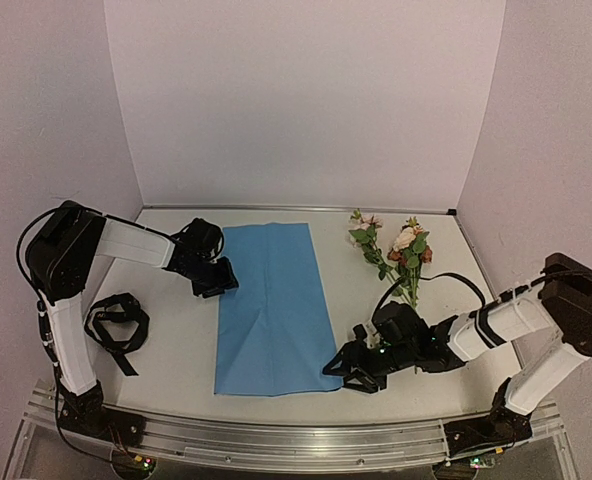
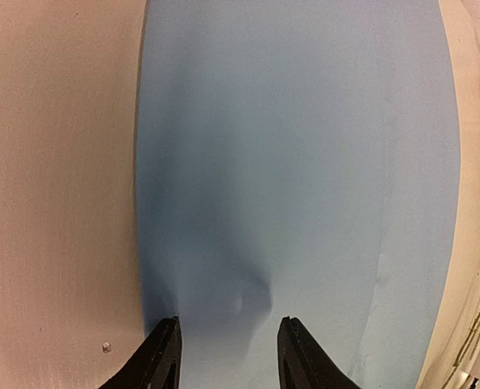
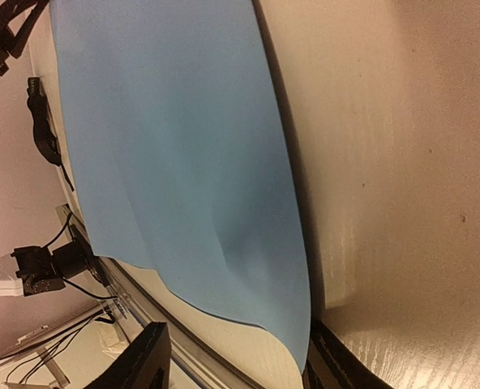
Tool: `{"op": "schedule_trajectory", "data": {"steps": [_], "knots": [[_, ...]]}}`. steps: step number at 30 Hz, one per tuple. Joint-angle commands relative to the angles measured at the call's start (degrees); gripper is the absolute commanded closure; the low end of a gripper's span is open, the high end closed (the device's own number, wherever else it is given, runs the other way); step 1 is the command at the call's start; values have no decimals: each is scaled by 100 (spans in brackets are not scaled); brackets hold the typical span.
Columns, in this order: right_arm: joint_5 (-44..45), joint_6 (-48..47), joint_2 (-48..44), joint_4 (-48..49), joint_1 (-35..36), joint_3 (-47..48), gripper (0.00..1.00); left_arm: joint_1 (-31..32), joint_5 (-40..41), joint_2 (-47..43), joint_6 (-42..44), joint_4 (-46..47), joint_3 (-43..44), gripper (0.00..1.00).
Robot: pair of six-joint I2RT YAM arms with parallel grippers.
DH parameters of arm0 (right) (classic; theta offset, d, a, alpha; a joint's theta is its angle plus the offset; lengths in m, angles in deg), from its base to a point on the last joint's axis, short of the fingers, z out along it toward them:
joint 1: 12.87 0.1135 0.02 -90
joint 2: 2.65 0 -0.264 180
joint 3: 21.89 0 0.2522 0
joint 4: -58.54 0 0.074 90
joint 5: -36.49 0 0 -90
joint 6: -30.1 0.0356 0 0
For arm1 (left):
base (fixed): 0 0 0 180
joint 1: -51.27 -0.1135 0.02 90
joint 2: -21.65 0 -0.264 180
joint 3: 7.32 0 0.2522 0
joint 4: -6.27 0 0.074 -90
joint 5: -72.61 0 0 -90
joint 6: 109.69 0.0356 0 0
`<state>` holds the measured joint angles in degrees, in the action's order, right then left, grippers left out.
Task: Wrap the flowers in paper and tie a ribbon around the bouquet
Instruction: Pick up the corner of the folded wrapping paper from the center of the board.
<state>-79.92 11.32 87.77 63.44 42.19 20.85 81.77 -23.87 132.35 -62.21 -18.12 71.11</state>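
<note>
Paper blue side up, left tool apart over its edge, right tool apart at corner

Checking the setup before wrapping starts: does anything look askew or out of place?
The paper has a raised crease toward its near end, and its near right corner is lifted at the right gripper. The ribbon lies in a loose heap.

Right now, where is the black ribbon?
In the top view the ribbon lies in a loose heap on the left side of the table, beside the left arm and left of the blue paper, clear of it.
</note>
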Motion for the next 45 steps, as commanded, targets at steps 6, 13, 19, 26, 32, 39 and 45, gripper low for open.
{"op": "schedule_trajectory", "data": {"steps": [6,13,19,26,32,39,45], "knots": [[401,62,34,-463,26,-212,49,35,34,1,-75,-439,-176,57],[590,-97,-273,-910,24,-28,62,35,68,-11,-59,-464,-199,57],[584,-247,-286,-1039,24,193,68,35,52,46,-55,-447,-177,57],[446,-260,-76,-1056,24,313,66,35,60,53,-35,-473,-166,58],[302,-248,140,-1026,32,323,59,35,43,56,-45,-422,-186,57],[374,-225,-49,-1039,27,362,66,36,50,59,-36,-422,-202,57],[420,-222,-104,-1057,28,357,74,36,43,64,-30,-412,-198,57]]}}
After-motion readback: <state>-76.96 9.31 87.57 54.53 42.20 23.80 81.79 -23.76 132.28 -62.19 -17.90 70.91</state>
